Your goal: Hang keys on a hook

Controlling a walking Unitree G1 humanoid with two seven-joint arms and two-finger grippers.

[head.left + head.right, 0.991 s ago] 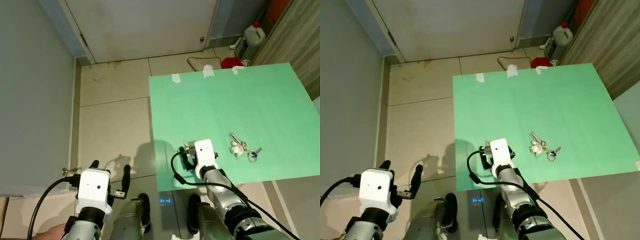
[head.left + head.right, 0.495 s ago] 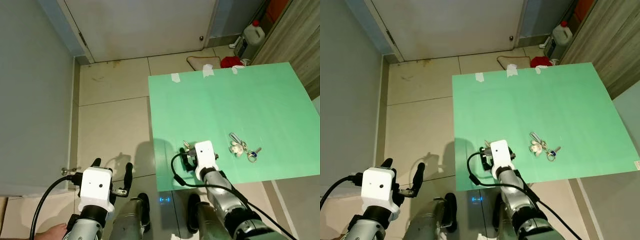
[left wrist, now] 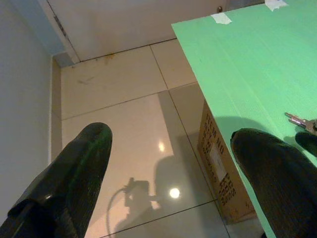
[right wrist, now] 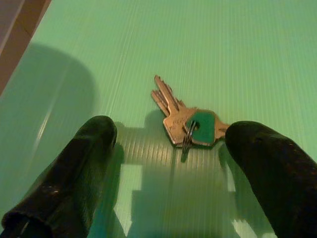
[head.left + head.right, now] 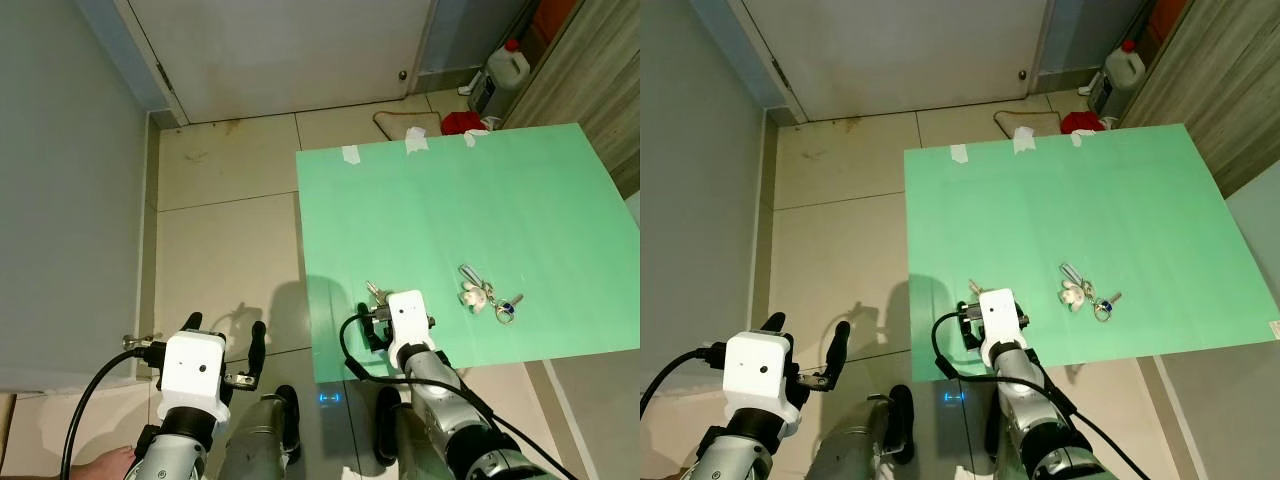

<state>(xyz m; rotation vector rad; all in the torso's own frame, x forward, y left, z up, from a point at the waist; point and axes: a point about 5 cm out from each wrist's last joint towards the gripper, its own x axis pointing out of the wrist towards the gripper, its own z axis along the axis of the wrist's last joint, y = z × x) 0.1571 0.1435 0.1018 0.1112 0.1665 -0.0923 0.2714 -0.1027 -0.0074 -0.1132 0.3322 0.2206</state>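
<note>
The right gripper (image 4: 168, 148) hung low over the green board (image 5: 480, 200), fingers (image 4: 74, 173) spread, with a small bunch of keys (image 4: 184, 121) lying flat between them. A second bunch of keys with a white fob (image 5: 485, 297) lay at its three o'clock, well apart. The left gripper (image 5: 222, 338), fingers apart, hovered over the tiled floor (image 5: 220, 240). At twelve o'clock stood a pale door (image 5: 290, 50); at one o'clock, a white jug (image 5: 508, 68).
</note>
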